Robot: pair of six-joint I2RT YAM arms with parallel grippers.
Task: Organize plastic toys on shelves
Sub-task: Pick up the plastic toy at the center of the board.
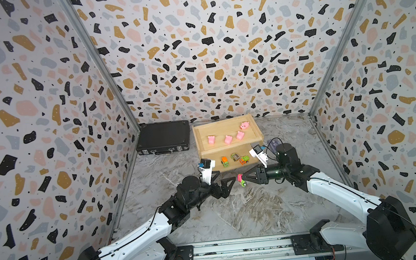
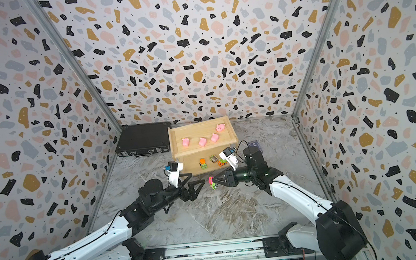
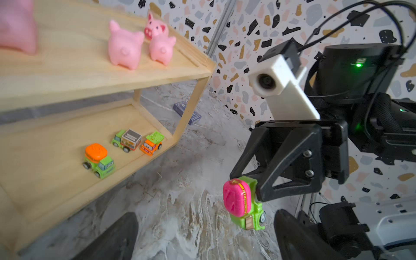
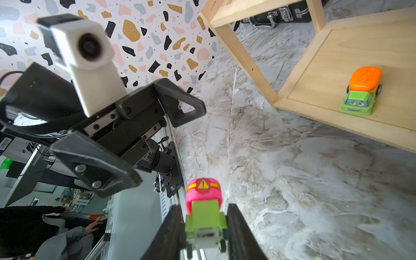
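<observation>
Right hand (image 1: 243, 179) clenched on pink-top truck (image 1: 241, 180), midair over table (image 1: 209, 212), just near of shelves (image 1: 229, 149). Left hand (image 1: 227, 175) spread, empty. Pigs (image 1: 227, 139) up top, other trucks (image 1: 235, 156) on lower tier, so prob. sorting by kind.

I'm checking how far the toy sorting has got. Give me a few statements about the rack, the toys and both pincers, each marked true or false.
1. The right pincer grips a pink-topped green truck. True.
2. The left pincer is shut on a pig. False: it is open and empty.
3. Four pink pigs stand on the upper tier. True.
4. The lower tier holds no toys. False: three small trucks sit on it.
5. The black case lies on top of the rack. False: it lies on the table beside the rack.
</observation>
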